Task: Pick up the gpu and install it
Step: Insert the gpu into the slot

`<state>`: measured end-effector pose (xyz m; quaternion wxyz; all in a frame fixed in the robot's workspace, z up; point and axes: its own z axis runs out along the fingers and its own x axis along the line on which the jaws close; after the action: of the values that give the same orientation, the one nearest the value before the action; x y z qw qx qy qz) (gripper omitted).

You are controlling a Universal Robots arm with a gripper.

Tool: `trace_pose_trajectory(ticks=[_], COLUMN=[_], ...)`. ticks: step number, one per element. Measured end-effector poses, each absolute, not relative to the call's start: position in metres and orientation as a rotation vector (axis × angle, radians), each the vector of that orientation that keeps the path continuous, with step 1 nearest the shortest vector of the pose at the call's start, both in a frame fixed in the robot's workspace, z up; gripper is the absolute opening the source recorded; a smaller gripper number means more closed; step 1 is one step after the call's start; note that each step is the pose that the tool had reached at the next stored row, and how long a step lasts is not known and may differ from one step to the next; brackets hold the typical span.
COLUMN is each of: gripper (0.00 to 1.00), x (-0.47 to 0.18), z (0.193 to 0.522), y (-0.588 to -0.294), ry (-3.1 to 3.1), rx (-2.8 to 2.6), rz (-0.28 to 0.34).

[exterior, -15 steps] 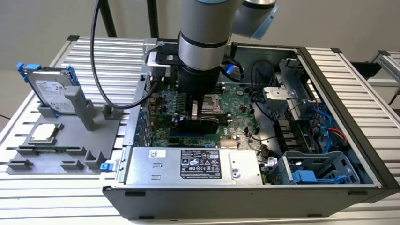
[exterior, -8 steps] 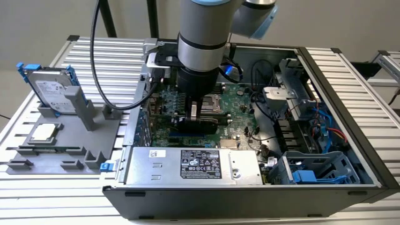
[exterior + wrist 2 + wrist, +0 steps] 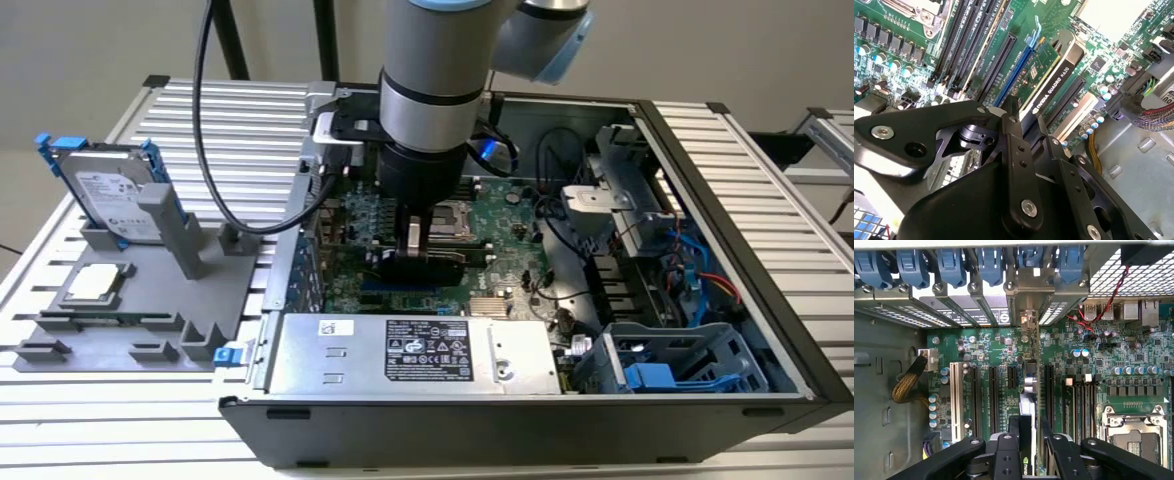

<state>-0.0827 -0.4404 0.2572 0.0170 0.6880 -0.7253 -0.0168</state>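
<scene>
Jaws closed on gpu (image 3: 1046, 80), held on edge down inside case (image 3: 747, 180), standing in motherboard (image 3: 989, 347) slot; gripper (image 3: 1026, 122) directly above.

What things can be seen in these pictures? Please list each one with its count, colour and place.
gpu: one, green with black cooler, on edge over the motherboard slots, between the pincer's fingers.
motherboard: one, green, inside the case.
computer case: one, black, open, on the table.
power supply: one, silver, at the case's near edge.
hard drive: one, silver with blue rails, upright in the grey holder.
processor chip: one, silver, flat on the holder.
pincer: one, black, shut on the gpu.
</scene>
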Motion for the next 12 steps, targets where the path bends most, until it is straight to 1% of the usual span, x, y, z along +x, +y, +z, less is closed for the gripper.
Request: trace_pose_trajectory(ticks=[12], gripper=[0.00], x=[-0.0826], z=[0.2505], y=[-0.4396], ry=[-2.254], rx=[2.138], rz=[-0.052])
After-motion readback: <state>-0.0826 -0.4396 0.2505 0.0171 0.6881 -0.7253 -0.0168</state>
